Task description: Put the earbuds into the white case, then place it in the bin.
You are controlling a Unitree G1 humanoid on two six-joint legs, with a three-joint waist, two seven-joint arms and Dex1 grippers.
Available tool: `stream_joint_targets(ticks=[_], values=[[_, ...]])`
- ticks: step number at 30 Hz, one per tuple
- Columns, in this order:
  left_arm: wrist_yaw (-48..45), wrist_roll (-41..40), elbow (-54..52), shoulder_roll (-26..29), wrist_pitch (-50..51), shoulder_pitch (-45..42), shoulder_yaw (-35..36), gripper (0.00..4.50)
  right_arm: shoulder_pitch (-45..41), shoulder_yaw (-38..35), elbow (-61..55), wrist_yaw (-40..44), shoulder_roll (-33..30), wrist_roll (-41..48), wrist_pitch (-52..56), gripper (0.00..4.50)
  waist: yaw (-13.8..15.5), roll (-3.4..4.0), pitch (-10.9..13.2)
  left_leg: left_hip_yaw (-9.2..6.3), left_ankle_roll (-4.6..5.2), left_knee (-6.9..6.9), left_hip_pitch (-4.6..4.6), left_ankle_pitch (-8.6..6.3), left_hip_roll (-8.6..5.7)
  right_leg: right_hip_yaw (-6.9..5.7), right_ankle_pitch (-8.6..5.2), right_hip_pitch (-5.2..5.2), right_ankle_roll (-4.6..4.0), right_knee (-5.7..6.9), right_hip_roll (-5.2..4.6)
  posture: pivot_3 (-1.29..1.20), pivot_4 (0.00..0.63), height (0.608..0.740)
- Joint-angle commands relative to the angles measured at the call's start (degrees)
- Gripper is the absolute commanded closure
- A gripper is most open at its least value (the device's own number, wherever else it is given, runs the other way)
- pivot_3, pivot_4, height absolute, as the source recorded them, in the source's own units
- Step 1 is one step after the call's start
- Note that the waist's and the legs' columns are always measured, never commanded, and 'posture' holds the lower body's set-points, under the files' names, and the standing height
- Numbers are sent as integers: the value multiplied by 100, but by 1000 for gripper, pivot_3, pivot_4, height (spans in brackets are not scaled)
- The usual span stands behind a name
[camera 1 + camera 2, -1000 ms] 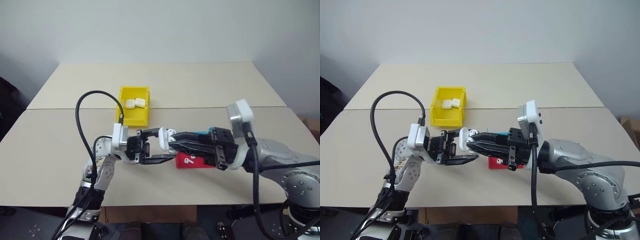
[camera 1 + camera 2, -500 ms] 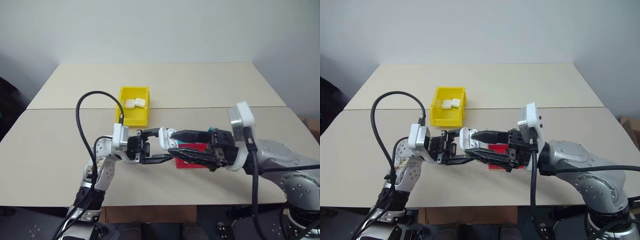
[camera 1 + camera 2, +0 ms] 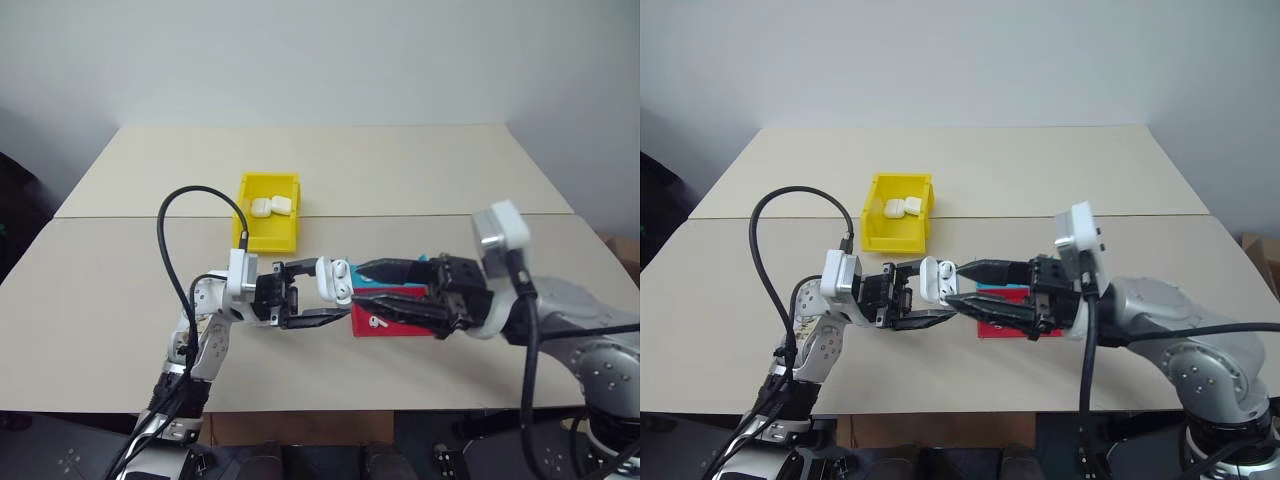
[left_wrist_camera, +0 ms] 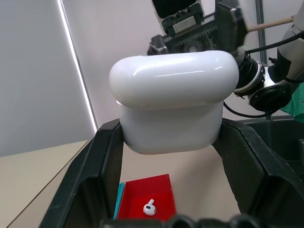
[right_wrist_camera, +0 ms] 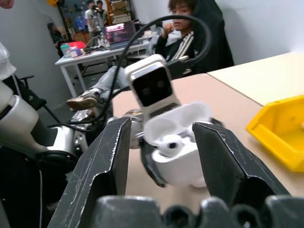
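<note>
Clamped shut in the left gripper [image 3: 318, 296], the white case [image 3: 334, 280], lid open, one bud seated, presented toward the right gripper [image 3: 362, 284], jaws apart and empty just beside the case. Below the case, the red tray [image 3: 392, 318] with one earbud [image 3: 377, 322] left. Beyond the case, the bin [image 3: 268, 226], two cases inside, path unobstructed.

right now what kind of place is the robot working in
Probably a robotics lab or shared workroom. Plain beige tabletops pushed together stand before a bare white wall. The right wrist view shows a seated person and a cluttered white desk bearing a lit laptop.
</note>
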Motion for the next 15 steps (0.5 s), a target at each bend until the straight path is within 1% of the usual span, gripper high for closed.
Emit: stream_joint_targets(ticks=[1,2,5,10,11,15], values=[[58,33,-78,33,-91,-121,48,1757,-537,-243,446,389,-229,-110,-120,1884,0,0,0,-1,0,0,0,0,1,-1,0,0,0,0,1,0,150,740],[61,57,-59,36,-99,-133,40,1757,-722,-216,612,513,-286,-157,-106,1884,2,0,0,-1,0,0,0,0,1,0,0,-1,0,0,2,0,150,740],[96,147,25,7,-111,-199,16,1757,-1520,76,1195,921,-450,-480,-6,2443,-3,0,0,1,0,0,-2,0,1,1,0,-4,0,-1,2,0,150,740],[171,239,120,-77,-99,-279,-47,1757,-2300,459,1677,1517,-481,-927,16,4191,7,0,0,-1,1,0,-5,-1,3,-2,0,-4,0,-3,2,0,150,740],[189,224,80,-73,-18,-304,-65,1757,-2546,562,1794,1612,-449,-955,105,4484,7,0,0,-1,1,0,-9,0,2,-2,0,-6,0,-3,1,0,150,740],[145,281,94,-3,105,-454,-143,1757,-3254,934,2117,1926,-291,-1037,435,4484,7,2,1,0,1,1,-13,0,0,-1,1,-13,1,0,-2,0,150,740]])
